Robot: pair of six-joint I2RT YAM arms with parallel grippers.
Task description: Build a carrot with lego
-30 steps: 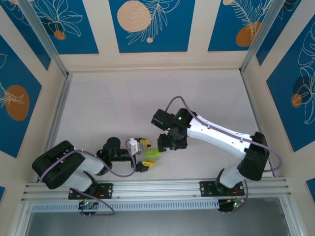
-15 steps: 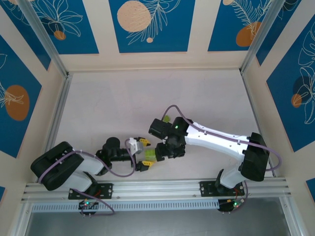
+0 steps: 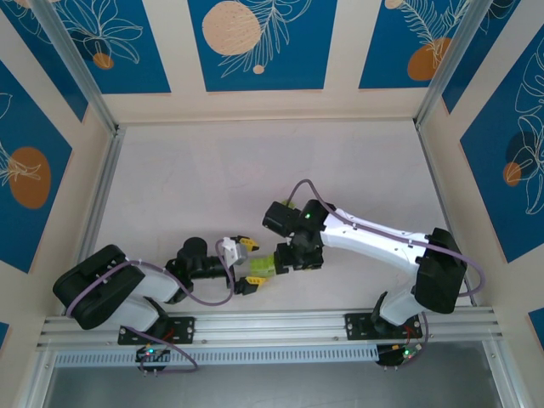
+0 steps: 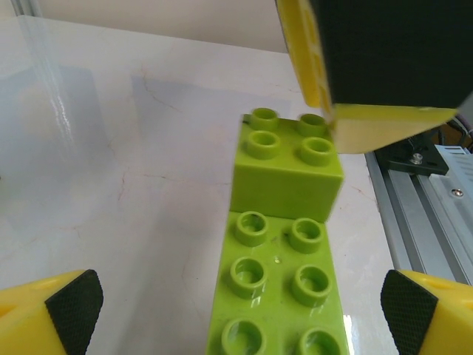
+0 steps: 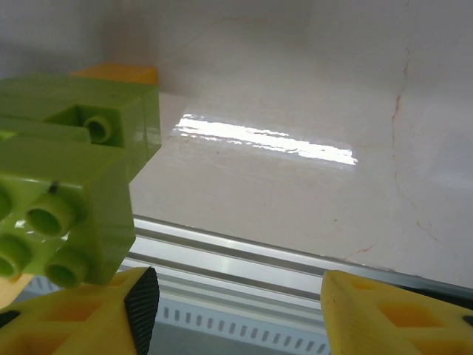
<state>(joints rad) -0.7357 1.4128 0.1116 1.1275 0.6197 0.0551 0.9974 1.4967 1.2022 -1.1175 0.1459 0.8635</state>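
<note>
The lego here is a stepped lime-green stack of bricks (image 4: pixel 284 244) lying on the white table studs up, a square brick set on a longer one. It lies between the wide-open fingers of my left gripper (image 4: pixel 240 314), and neither pad (image 4: pixel 70 310) touches it. From above, the stack (image 3: pixel 260 266) sits between the two grippers. My right gripper (image 5: pixel 236 314) is open with nothing between its fingers; the stack (image 5: pixel 66 185) is just above its left finger (image 5: pixel 96 318). One of its yellow fingers (image 4: pixel 369 111) hangs over the stack's far end. An orange-yellow piece (image 5: pixel 118 72) shows behind the stack.
The metal rail (image 3: pixel 272 323) at the table's near edge runs close behind the grippers. A small lime-green piece (image 3: pixel 288 205) peeks out behind the right wrist. Open table surface (image 3: pixel 255 170) stretches to the far wall.
My right gripper has come down and toward the near rail, to the lego's end, with its jaws slightly narrower. The left gripper and the stack have stayed where they were.
</note>
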